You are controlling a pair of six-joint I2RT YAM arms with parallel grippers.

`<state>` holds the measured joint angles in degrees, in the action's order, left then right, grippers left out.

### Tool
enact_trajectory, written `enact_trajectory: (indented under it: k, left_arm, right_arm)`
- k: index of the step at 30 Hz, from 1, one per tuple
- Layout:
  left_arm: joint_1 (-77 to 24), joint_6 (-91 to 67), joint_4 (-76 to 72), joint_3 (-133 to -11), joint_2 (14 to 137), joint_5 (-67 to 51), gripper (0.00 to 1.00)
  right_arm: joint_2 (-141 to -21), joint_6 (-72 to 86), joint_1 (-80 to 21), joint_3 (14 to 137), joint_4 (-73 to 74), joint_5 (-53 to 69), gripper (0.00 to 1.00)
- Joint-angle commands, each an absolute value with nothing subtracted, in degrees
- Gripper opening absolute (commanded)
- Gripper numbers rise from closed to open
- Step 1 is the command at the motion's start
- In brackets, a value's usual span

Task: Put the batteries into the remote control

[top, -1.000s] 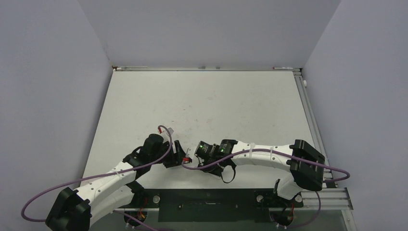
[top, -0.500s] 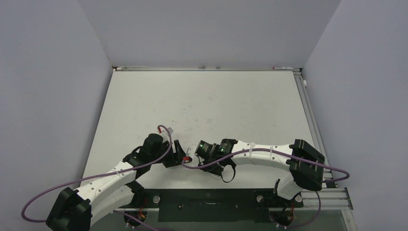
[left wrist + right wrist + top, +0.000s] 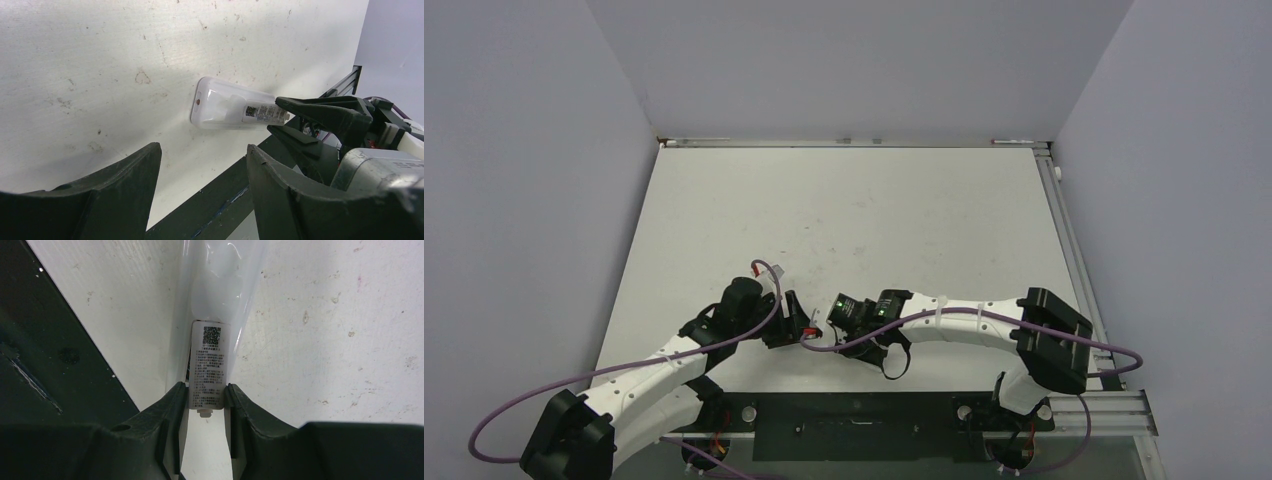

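The white remote control (image 3: 220,106) lies on the table, back side up; it also shows in the right wrist view (image 3: 220,285) and as a small white spot in the top view (image 3: 817,322). A white cover piece with a QR-code label (image 3: 209,365) and a small end tab lies along its back and juts past its end (image 3: 262,113). My right gripper (image 3: 206,400) is shut on the sides of this cover (image 3: 832,318). My left gripper (image 3: 202,152) is open and empty, just short of the remote (image 3: 798,324). No batteries are in view.
The dark mounting rail (image 3: 235,195) runs along the table's near edge right beside the remote (image 3: 45,355). The purple cables (image 3: 754,335) of both arms hang near the grippers. The scuffed white tabletop (image 3: 854,220) stretches away behind.
My right arm has shifted slightly left, toward the left gripper. The left arm has not visibly moved.
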<state>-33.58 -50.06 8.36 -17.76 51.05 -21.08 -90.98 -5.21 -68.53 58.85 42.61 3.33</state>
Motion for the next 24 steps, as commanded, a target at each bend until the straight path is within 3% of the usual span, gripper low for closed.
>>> enact_trajectory:
  k: [1,15,24]
  left_arm:
    - [-33.14,-48.87,6.15,-18.11,51.15,-22.06,0.60]
    - [-33.13,-48.88,3.86,-17.67,53.95,-23.97,0.60]
    - [-33.13,-48.88,2.86,-17.58,54.91,-24.91,0.60]
  right_arm:
    - [-91.79,-4.60,-68.10,60.90,40.46,2.93,0.09]
    - [-92.75,-3.29,-68.12,61.38,38.55,2.90,0.09]
    - [-93.19,-3.16,-68.12,61.06,37.67,2.42,0.20]
